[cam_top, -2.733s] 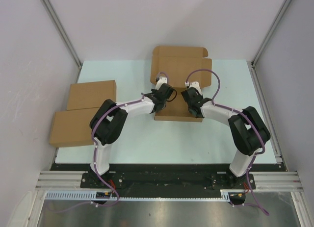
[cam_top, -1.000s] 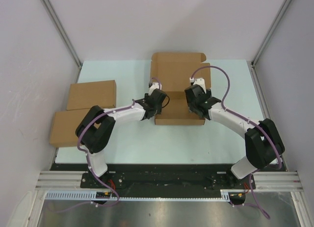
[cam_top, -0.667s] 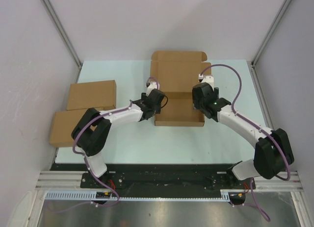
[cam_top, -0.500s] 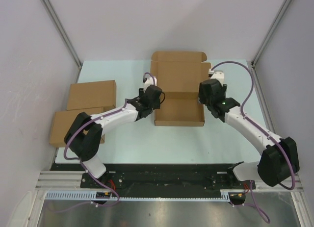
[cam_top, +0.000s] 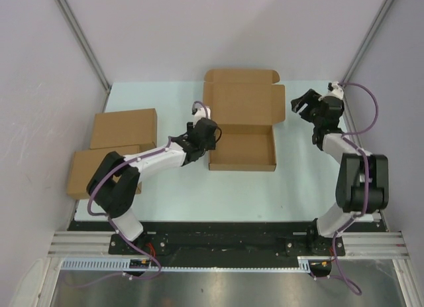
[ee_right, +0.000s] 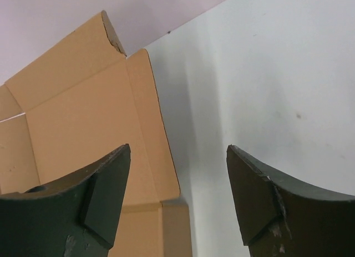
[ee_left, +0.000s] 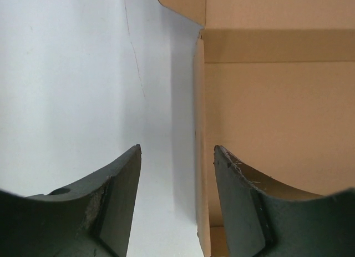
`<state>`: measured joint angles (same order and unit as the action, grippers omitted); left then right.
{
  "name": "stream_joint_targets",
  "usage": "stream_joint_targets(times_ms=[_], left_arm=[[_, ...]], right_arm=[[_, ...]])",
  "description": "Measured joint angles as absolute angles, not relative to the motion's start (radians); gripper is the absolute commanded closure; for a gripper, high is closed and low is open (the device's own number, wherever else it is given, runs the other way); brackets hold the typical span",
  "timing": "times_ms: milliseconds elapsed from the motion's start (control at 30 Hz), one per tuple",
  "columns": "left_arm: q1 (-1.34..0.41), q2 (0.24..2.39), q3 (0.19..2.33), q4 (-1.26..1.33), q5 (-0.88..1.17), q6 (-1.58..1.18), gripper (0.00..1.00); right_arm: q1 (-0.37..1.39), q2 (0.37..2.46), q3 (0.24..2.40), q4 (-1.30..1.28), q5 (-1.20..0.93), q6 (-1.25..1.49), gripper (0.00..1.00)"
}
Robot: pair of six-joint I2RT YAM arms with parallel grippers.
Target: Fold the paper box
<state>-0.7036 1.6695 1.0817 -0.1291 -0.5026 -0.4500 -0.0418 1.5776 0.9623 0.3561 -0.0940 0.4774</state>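
Two finished flat brown cardboard boxes point(cam_top: 123, 128) lie on the pale green table point(cam_top: 199, 184), touching each other. They are well apart from both grippers, far to the outer side of the left gripper point(ee_left: 177, 151). In the top view, only the white left arm point(cam_top: 156, 160) lies between them and these fingers. The plain brown cardboard paper box point(cam_top: 242, 148) sits between the two grippers. It is a shallow rectangular tray with its hinged lid point(cam_top: 244, 103) lying open and flat behind it. The left gripper's fingers are parted and grasp nothing. The tray's left wall point(ee_left: 198, 157) runs in the gap between them, nearer to the right finger point(ee_left: 244, 196); I cannot tell if it touches. The left finger point(ee_left: 119, 201) is over bare table, the right one over the tray floor. Inside the tray only its own brown floor shows. The right gripper point(ee_right: 178, 149) hangs just beside the right edge of the lid, with fingers spread wide and holding nothing. The lid's rounded side flap point(ee_right: 152, 118) lies ahead of its left finger, and bare table lies ahead of its right finger.
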Motion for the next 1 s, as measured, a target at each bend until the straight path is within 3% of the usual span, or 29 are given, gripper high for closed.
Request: stream_joint_targets(times_ms=[200, 433, 667, 1000], left_arm=[[-0.704, 1.717, 1.082, -0.142, -0.491, -0.471, 0.4], [-0.704, 1.739, 1.075, -0.167, -0.486, -0.489, 0.4], [-0.704, 1.753, 1.075, -0.175, -0.484, -0.493, 0.4], [-0.704, 1.765, 1.075, -0.185, -0.474, -0.497, 0.4]], right_arm=[[-0.073, 1.811, 1.048, 0.522, -0.291, 0.548, 0.24], [-0.08, 1.939, 1.219, 0.647, -0.414, 0.616, 0.25], [-0.067, 2.033, 1.402, 0.591, -0.444, 0.553, 0.26], [-0.054, 2.099, 1.417, 0.49, -0.454, 0.477, 0.31]])
